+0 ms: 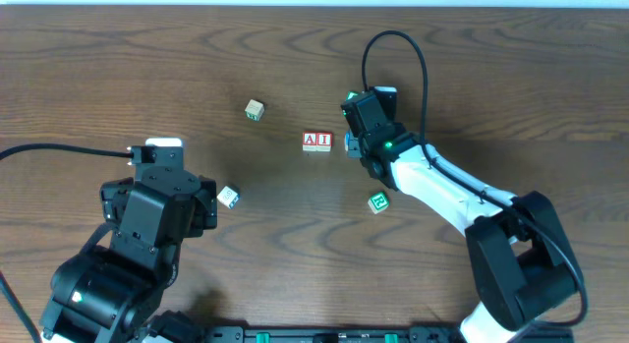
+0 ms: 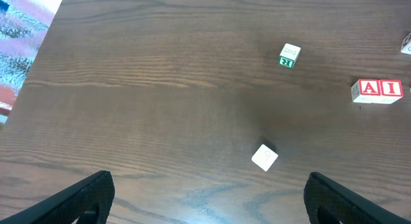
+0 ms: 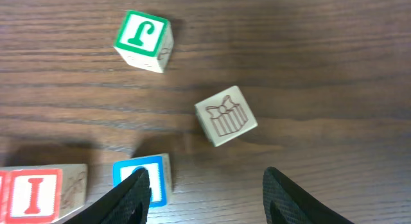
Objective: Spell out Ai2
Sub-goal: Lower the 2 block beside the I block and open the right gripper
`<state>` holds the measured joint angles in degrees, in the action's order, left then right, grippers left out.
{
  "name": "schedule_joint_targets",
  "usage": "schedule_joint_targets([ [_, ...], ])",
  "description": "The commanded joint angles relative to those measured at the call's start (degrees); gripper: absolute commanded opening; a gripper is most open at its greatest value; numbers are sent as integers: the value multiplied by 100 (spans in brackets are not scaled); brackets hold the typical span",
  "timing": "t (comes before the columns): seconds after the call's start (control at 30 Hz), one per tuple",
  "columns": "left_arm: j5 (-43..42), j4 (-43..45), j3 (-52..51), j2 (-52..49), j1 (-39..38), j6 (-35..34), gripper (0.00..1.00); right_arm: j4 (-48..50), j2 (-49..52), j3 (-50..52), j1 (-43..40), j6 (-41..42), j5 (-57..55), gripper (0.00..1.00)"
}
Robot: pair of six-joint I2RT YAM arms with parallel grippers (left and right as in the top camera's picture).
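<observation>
Offset decides your next move: the blue block lies on the worktop just beside the red I block, a gap between them, at the left fingertip of your open right tool rather than centred, while the left tool, also open, is well apart.

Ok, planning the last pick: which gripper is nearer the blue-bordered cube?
Right. The right gripper hangs just beside the blue-bordered cube, which lies by one of its fingers; the left gripper sits far off.
</observation>
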<state>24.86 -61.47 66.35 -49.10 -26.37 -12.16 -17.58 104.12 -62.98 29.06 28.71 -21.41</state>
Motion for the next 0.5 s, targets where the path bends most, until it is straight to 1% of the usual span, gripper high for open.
schedule_joint_targets([
  [0.0,101,-4,52,4,9,-26,96,-83,181,-96,-76,0,-170,56],
  [0.23,101,-4,52,4,9,-26,96,-129,385,-96,-70,87,-146,56],
  [0.47,103,-4,52,4,9,-26,95,116,542,-96,-52,79,-85,58],
])
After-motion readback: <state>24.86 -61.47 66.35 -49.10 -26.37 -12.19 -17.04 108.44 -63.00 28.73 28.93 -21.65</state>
